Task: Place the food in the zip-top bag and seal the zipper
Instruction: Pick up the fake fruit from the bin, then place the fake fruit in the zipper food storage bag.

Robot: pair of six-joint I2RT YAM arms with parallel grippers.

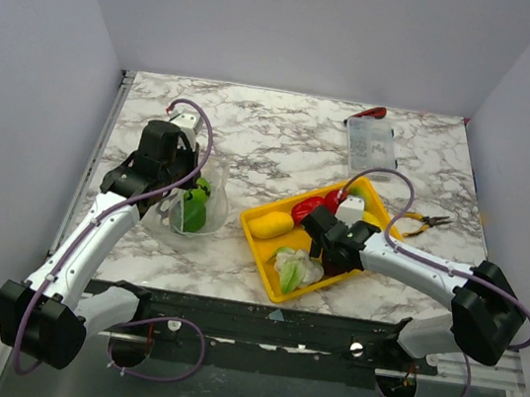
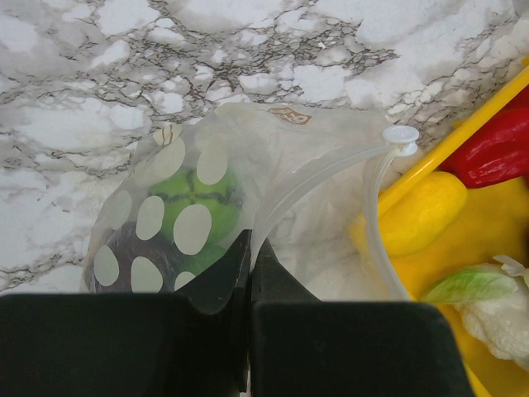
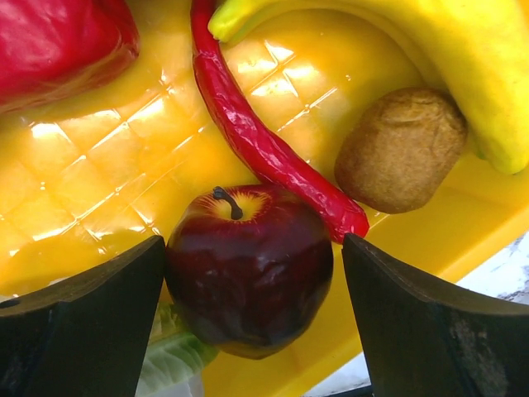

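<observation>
The zip-top bag (image 2: 240, 141) stands open on the marble left of the yellow tray (image 1: 374, 200). It holds a green piece (image 2: 202, 198) and a dark one (image 2: 124, 248). My left gripper (image 2: 250, 252) is shut on the zipper (image 2: 314, 174) at the bag's mouth. In the tray lie a dark red apple (image 3: 248, 273), a red chilli (image 3: 264, 149), a brown kiwi (image 3: 401, 149), a banana (image 3: 446, 50), a red pepper (image 3: 58, 41) and a cauliflower (image 2: 496, 306). My right gripper (image 3: 254, 248) is open astride the apple, one finger on each side.
A rigid clear compartment box (image 1: 368, 144) sits at the back right with a red-handled tool (image 1: 370, 112) behind it. Yellow-handled pliers (image 1: 421, 222) lie right of the tray. Grey walls close in the table on three sides.
</observation>
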